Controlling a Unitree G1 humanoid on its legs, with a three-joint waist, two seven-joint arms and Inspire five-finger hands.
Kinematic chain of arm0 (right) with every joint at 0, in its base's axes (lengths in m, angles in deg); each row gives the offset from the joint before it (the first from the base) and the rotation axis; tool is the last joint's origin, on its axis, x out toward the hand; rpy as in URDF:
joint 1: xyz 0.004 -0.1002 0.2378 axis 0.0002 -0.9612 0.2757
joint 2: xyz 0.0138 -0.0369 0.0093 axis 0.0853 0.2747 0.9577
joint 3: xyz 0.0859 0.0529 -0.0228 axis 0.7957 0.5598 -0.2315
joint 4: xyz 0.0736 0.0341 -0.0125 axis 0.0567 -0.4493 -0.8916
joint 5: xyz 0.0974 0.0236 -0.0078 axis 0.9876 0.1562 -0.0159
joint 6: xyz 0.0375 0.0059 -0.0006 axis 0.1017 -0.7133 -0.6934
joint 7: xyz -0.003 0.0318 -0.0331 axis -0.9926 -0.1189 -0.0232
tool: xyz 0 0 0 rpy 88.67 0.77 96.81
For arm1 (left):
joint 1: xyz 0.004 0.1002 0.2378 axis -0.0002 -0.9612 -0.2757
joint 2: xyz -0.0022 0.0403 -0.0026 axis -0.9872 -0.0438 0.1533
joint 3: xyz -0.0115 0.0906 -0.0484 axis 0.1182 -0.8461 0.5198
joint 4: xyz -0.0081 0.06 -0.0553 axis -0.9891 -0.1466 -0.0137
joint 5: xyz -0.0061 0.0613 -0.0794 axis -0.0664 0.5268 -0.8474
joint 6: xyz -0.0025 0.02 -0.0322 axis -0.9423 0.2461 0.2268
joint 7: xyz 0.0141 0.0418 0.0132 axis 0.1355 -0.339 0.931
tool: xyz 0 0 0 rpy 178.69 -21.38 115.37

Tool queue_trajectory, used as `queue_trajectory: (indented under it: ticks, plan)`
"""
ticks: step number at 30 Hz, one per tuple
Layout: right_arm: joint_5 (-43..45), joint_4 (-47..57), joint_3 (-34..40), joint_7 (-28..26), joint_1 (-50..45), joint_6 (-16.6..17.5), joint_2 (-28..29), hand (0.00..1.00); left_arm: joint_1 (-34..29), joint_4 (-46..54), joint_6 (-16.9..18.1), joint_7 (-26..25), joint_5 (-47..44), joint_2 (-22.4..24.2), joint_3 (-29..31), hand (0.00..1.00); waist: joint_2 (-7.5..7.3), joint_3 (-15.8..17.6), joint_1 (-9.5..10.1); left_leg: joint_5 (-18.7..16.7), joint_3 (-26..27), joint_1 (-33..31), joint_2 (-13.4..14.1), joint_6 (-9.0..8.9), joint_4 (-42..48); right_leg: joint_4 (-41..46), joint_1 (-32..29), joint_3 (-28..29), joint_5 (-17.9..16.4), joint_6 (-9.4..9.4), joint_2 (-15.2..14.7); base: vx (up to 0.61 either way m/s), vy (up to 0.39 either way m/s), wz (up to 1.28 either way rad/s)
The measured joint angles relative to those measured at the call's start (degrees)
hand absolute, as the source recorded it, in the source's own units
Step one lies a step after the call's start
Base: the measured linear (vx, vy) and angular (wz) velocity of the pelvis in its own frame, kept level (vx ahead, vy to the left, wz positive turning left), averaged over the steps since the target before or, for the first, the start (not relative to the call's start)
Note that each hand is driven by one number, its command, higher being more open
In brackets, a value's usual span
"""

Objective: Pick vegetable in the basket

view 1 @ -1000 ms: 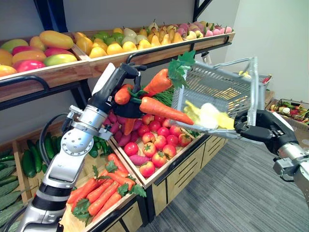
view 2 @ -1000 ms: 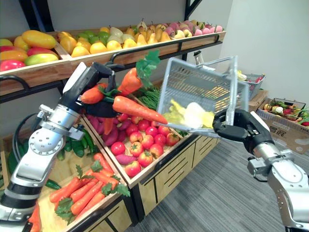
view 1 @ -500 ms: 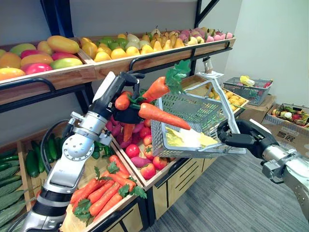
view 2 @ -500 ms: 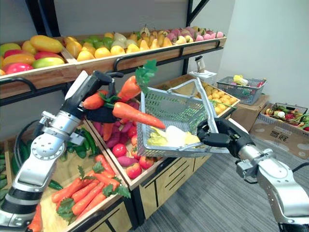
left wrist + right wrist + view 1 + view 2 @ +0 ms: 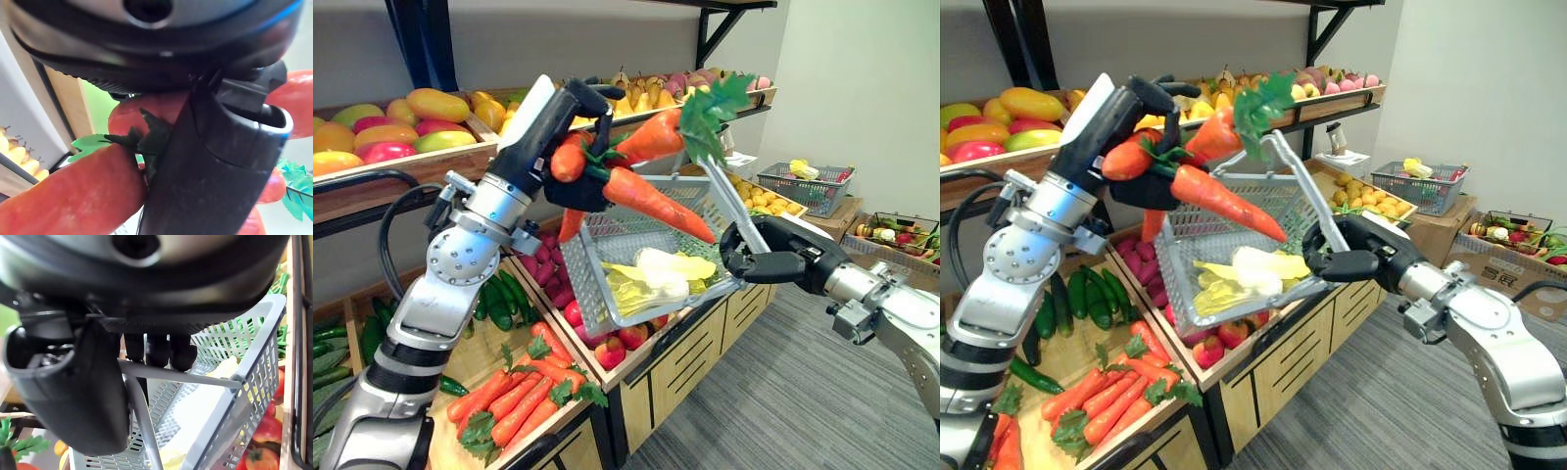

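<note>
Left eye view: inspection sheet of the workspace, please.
Surface: wooden produce stand, bins of loose carrots, cucumbers and tomatoes; mangoes on the upper shelf.
Job's things: carrot bunch held over the tilted grey mesh basket; the basket holds a pale leafy vegetable.
Clutter: nothing seen.
Hands: left hand shut on the carrot bunch; right hand shut on the basket's handle.
Cables: black cable looping along the left arm.
Surroundings: second basket and crate of produce at the right.

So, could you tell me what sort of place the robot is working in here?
Probably a staged grocery produce aisle: a wooden shelf of mangoes and pears, bins of carrots and cucumbers, and a shopping basket in the right hand.
</note>
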Motion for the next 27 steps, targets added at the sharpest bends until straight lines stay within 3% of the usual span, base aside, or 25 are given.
queue_trajectory:
  ticks: [3,4,6,18,27]
  plan:
    - [0.99,0.21,-0.75,-1.35,0.24,-0.36,-0.46,0.0,2.24,-0.46,-0.04,0.43,0.49,-0.33,-2.02,0.0,-0.03,-0.05,-0.01,0.02,0.06,0.05,-0.01,-0.04,-0.07,0.0,-0.07,0.05,0.02,-0.01,0.03,-0.01,0.027,-0.03]
    - [1.8,0.29,-3.46,-3.14,0.99,-0.77,-1.96,0.0,5.68,-1.42,0.04,1.76,4.49,-1.84,-6.46,0.0,0.01,-0.1,-0.73,0.06,0.2,0.06,0.0,-0.11,-0.21,0.03,-0.27,0.23,0.17,-0.04,0.12,-0.03,0.073,-0.05]
    - [1.8,0.29,-3.61,-3.53,0.99,-1.09,-1.97,0.0,5.76,-2.36,0.06,2.33,5.87,-1.9,-8.22,0.0,0.01,-0.1,-0.88,0.06,0.34,0.0,-0.02,-0.11,-0.23,0.02,-0.27,0.34,0.17,-0.04,0.13,-0.03,0.054,-0.04]
    - [1.77,0.29,-3.85,-3.52,1.02,-2.27,-1.97,0.0,6.17,-3.29,0.55,3.09,8.16,-4.06,-10.69,0.0,0.15,-0.21,-1.17,0.19,0.56,0.0,0.08,-0.33,-0.27,0.04,-0.66,0.53,0.41,-0.23,0.33,0.0,0.003,0.0]
    - [1.79,0.31,-5.22,-3.48,1.3,-2.27,-1.8,0.0,2.96,-5.89,1.81,9.74,12.78,-1.66,-11.04,0.0,0.18,-0.23,-1.15,0.29,0.65,-0.09,0.09,-0.42,-0.28,0.02,-0.58,0.62,0.46,-0.29,0.38,-0.01,0.008,0.0]
